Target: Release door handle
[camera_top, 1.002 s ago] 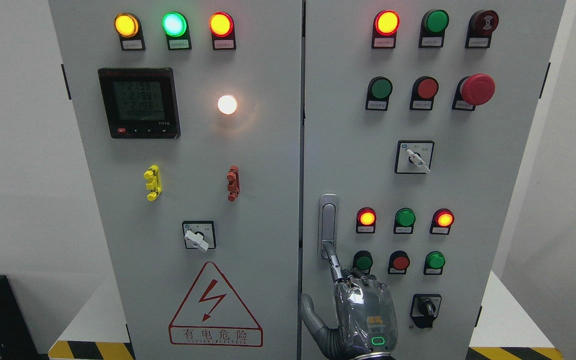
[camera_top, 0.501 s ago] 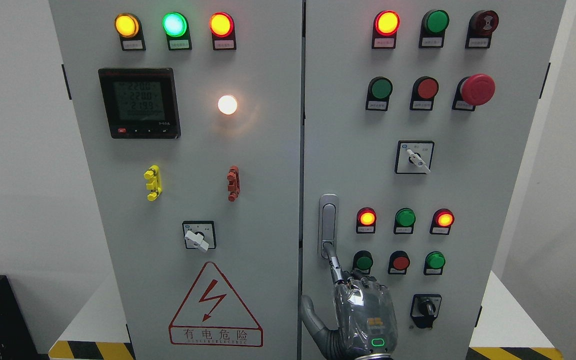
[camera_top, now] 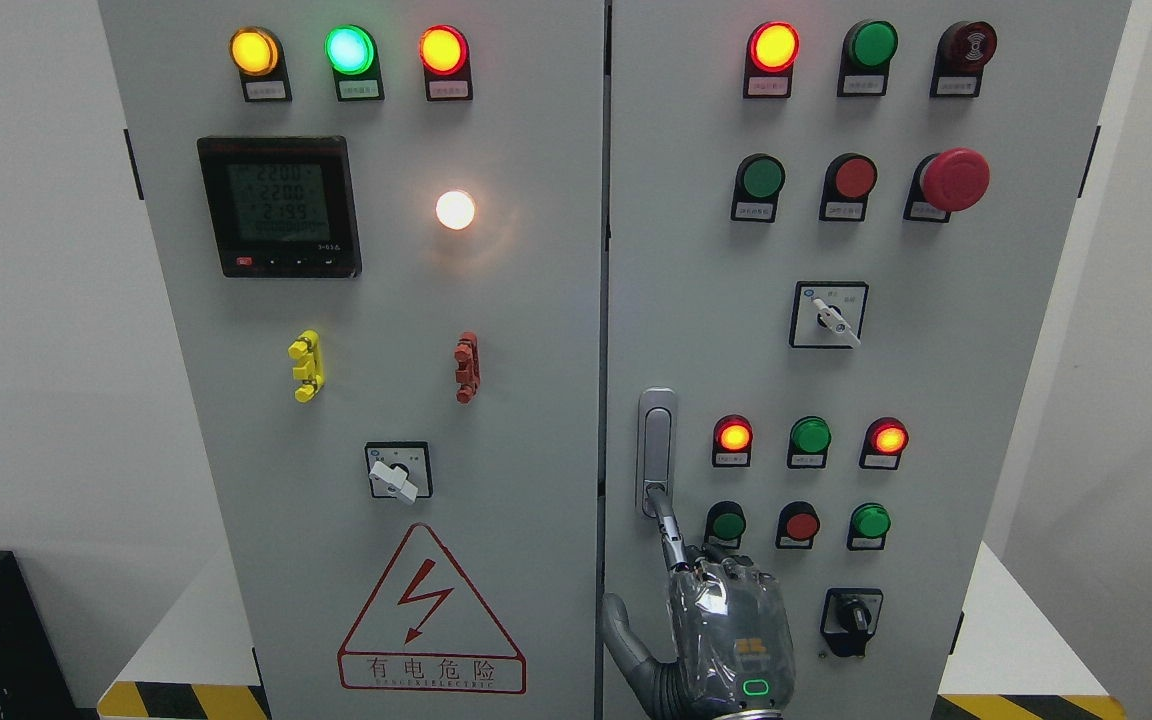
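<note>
A silver door handle (camera_top: 656, 440) stands upright on the right door (camera_top: 936, 400) of the grey control cabinet, near its left edge. My right hand (camera_top: 711, 590) comes up from the bottom edge just below it. Its index finger (camera_top: 669, 530) points up and its tip touches the handle's lower end. The other fingers are curled into the palm and the thumb (camera_top: 621, 625) hangs out to the left. Nothing is grasped. The left arm does not show.
Around the handle sit lit and unlit push buttons (camera_top: 811, 437), a black rotary switch (camera_top: 850, 618) to the hand's right and a red emergency stop (camera_top: 954, 180). The left door (camera_top: 526, 400) carries a meter (camera_top: 279, 207), lamps and a warning triangle (camera_top: 430, 612). Both doors look closed.
The right hand has hardly moved; its index fingertip stays on the handle's lower end. Only the meter's digits differ.
</note>
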Controlling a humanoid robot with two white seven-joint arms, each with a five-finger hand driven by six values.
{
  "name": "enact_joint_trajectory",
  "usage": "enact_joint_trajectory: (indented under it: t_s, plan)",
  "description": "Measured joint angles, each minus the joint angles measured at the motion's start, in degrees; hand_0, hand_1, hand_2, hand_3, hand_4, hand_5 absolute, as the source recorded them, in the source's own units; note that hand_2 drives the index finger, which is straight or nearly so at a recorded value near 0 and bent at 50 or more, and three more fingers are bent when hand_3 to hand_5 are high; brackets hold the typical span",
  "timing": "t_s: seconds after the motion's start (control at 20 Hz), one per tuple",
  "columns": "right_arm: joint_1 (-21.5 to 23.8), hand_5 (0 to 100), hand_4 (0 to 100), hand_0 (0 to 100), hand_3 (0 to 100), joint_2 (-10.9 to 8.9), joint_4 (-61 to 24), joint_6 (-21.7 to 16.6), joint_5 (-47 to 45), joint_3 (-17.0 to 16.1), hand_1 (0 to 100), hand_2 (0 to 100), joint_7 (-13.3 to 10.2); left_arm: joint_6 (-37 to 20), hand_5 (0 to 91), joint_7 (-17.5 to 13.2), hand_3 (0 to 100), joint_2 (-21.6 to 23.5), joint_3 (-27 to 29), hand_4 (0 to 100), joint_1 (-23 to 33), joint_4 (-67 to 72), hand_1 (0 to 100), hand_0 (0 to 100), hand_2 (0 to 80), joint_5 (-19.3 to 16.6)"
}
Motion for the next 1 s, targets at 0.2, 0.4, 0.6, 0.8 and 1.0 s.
enact_joint_trajectory:
  t_s: [0.2,0.4,0.6,0.8,1.0]
  plan:
    - [0.28,66,69,43,74,-0.02,-0.12,0.00,0.00,-0.04,24,0,0.39,0.00,0.0,0.00,11,0.00,0.00,1,0.00,0.00,0,0,4.4,0.00]
    - [0.41,66,69,43,74,-0.02,-0.33,0.00,-0.04,-0.07,24,0,0.71,0.00,0.0,0.00,11,0.00,0.00,1,0.00,0.00,0,0,4.3,0.00]
    - [0.51,66,69,43,74,-0.03,-0.42,0.00,-0.10,-0.08,24,0,0.75,0.00,0.0,0.00,10,-0.01,0.00,1,0.00,0.00,0,0,4.3,0.00]
    - [0.58,66,69,43,74,-0.04,-0.45,0.00,-0.16,-0.09,24,0,0.79,-0.01,0.0,0.00,10,0.00,0.00,0,0.00,0.00,0,0,4.3,0.00]
    - [0.80,67,69,43,74,-0.04,-0.47,0.00,-0.22,-0.10,23,0,0.79,-0.05,0.0,0.00,10,-0.02,0.00,0,0.00,0.00,0,0,4.3,0.00]
